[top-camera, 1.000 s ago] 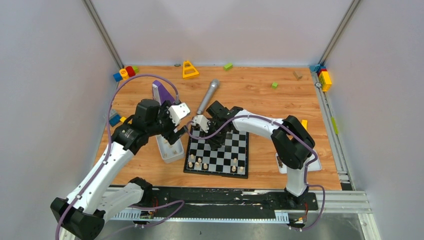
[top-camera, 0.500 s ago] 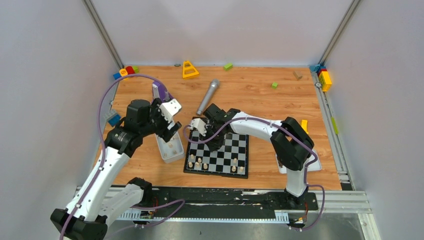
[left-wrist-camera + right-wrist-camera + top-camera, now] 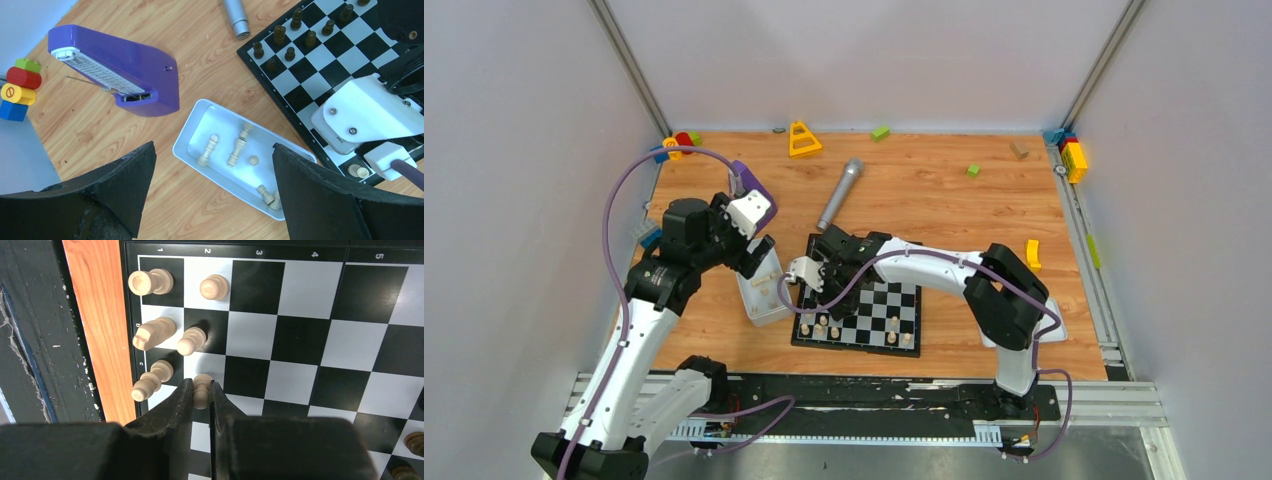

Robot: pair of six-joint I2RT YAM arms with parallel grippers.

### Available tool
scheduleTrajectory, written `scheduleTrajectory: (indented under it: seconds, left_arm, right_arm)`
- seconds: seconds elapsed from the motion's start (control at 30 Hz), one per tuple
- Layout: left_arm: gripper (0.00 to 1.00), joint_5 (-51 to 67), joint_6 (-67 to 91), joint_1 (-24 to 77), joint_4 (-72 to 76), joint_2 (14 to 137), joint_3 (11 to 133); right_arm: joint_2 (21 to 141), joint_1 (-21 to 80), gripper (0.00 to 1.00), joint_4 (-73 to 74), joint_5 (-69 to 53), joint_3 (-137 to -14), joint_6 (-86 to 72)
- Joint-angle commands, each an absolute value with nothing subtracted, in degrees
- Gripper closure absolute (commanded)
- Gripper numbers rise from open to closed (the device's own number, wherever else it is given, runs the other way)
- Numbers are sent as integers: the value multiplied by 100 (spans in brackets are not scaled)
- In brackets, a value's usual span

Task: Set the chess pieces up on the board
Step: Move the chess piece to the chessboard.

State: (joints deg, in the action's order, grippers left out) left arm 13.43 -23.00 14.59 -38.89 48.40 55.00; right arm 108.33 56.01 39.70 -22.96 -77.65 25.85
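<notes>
Right end effector [image 3: 201, 386] pinched shut on a light pawn [image 3: 202, 380] over the chessboard [image 3: 300, 340]; left end effector [image 3: 214, 147] hangs spread wide above the tray [image 3: 215, 120].
I see the white tray just beside the board's left edge, with several light pieces [image 3: 235, 150] lying on their sides in it. The pawn is close to the board's rim and the standing light pieces [image 3: 192, 340], with bare squares toward the middle. Its long axis runs along the fingers; its round head is on top.
</notes>
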Motion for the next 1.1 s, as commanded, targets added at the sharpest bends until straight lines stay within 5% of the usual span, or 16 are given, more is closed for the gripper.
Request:
scheduleTrajectory:
  seconds: [0.0,0.77,1.07]
  left_arm:
    - [6,1431,-2149,1391,-3744,4754,5528]
    - [6,1505,-2223,1389,-3790,4729,5484]
    - [6,1512,-2260,1389,-3828,4737,5467]
  right_arm:
    - [10813,5695,100,3885,-2249,-7838,2670]
    - [11010,5848,91,3867,-2138,-7893,2604]
    - [11000,5862,71,3846,-1926,-7934,2593]
